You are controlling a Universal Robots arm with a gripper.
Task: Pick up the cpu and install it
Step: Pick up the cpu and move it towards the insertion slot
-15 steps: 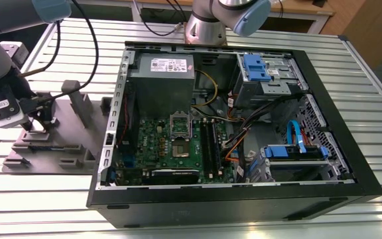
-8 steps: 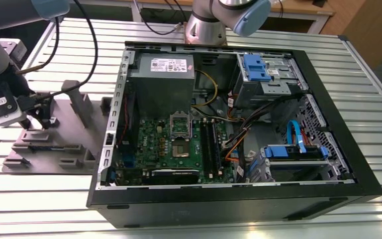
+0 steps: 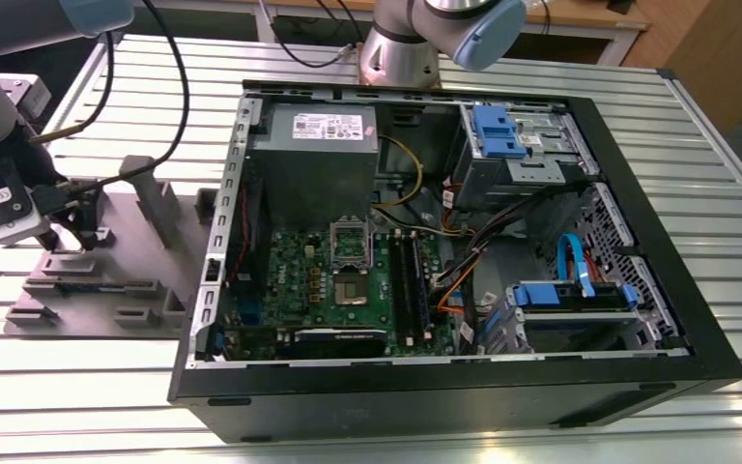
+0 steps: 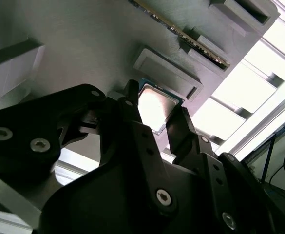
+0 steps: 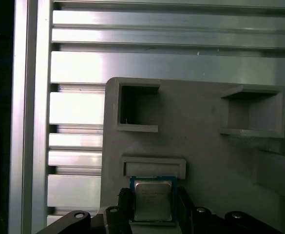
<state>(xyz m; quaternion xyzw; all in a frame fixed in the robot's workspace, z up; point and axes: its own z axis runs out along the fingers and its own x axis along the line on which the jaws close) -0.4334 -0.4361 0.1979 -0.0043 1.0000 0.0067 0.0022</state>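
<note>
Gripping the cpu (image 5: 153,201) w/ end effector (image 4: 155,105) clenched on its edges, atop grey fixture (image 5: 205,161).

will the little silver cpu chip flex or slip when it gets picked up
The small flat square cpu with a silvery metal top looks rigid, so it probably won't bend. Thin and small, it is likely light. Its thin edges and smooth top may slip; lying flat on the grey fixture plate, it shouldn't roll.

Exterior view: open computer case (image 3: 455,372) fills centre and right, motherboard (image 3: 306,280) inside, grey power supply (image 3: 313,164) above it; grey fixture plate (image 3: 139,280) at left on the slatted table (image 3: 680,116).
</note>
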